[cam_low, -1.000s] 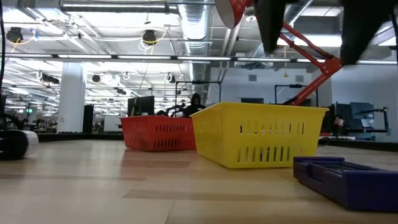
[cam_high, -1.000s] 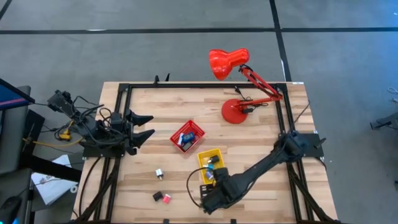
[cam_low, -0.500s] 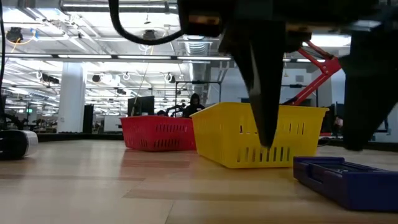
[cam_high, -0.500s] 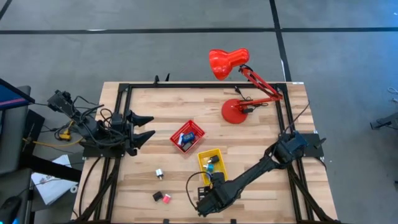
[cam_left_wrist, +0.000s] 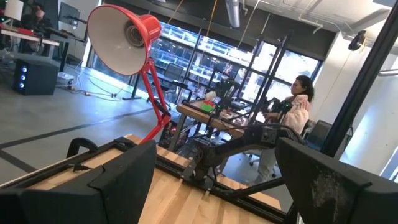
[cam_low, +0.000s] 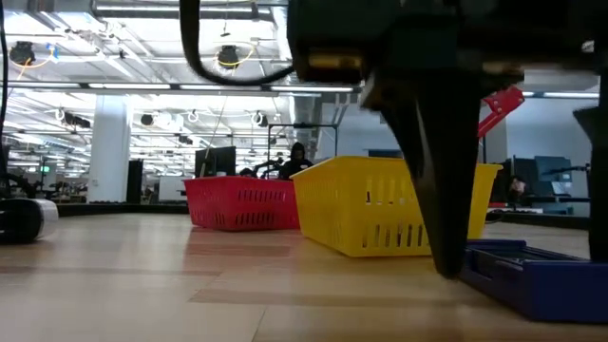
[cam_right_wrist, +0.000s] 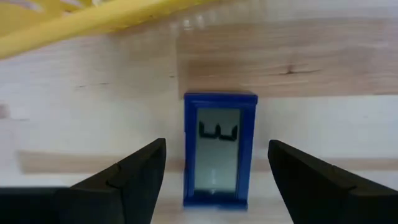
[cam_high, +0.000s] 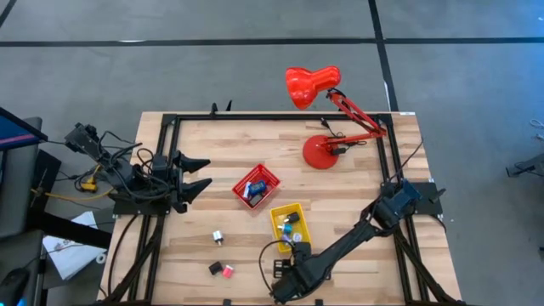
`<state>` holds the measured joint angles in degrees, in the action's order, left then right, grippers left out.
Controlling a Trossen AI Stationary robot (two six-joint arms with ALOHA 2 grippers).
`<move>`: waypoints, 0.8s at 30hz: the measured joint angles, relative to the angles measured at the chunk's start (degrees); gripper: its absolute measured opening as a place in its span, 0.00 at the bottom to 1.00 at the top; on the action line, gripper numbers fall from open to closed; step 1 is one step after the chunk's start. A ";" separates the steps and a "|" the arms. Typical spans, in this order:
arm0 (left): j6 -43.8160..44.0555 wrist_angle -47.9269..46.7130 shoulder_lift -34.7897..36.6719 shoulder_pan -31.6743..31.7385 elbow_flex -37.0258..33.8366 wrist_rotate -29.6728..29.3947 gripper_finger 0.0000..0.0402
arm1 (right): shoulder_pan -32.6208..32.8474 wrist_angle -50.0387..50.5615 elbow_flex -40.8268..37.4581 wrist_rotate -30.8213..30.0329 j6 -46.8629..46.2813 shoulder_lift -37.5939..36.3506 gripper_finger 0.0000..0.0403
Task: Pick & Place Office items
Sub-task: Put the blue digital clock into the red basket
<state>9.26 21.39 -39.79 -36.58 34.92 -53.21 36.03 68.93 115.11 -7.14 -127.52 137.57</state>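
**Right arm down over blue item, jaws straddling it**

Right gripper (cam_right_wrist: 214,180) has dropped and slid toward the table's near edge over the last second: in the earlier high view it sat beside the yellow tray (cam_high: 289,223); now it's past the tray, low over the blue rectangular case (cam_right_wrist: 219,149). In the low view its fingers (cam_low: 446,199) have come down from the top of the picture to almost table level.

- Target: the case is a flat blue piece with a clear window, lying on bare wood just outside the tray, not in it.
- Jaws: right set wide, empty, one finger either side of the case, gaps on both sides. No contact visible.
- Key relation: case sits dead centre between the fingers, long axis pointing away from the wrist, so they'd close across its short width. Looks lined up; probably needs only a little more descent, then a close.
- Left gripper (cam_high: 191,174): parked at the left side, wide apart, holding nothing, well away.
- Other small pieces (cam_high: 221,269) lie further left on the wood; the red tray (cam_high: 255,186) already holds some.
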 joint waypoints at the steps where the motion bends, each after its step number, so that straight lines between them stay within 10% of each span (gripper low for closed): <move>1: 0.00 0.00 -0.01 0.00 0.00 0.00 0.81 | 0.00 -0.13 -0.05 0.02 0.00 0.20 0.68; 13: 0.00 0.02 -0.02 -0.02 0.00 -0.02 0.81 | -0.11 -1.54 0.07 0.72 0.60 1.21 0.64; 24: 0.00 0.03 -0.01 -0.02 0.00 -0.20 0.81 | -0.09 -1.45 0.00 1.30 3.10 0.98 0.33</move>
<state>9.26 21.41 -39.80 -36.60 34.92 -53.41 35.94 67.48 115.11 -5.83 -124.42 138.55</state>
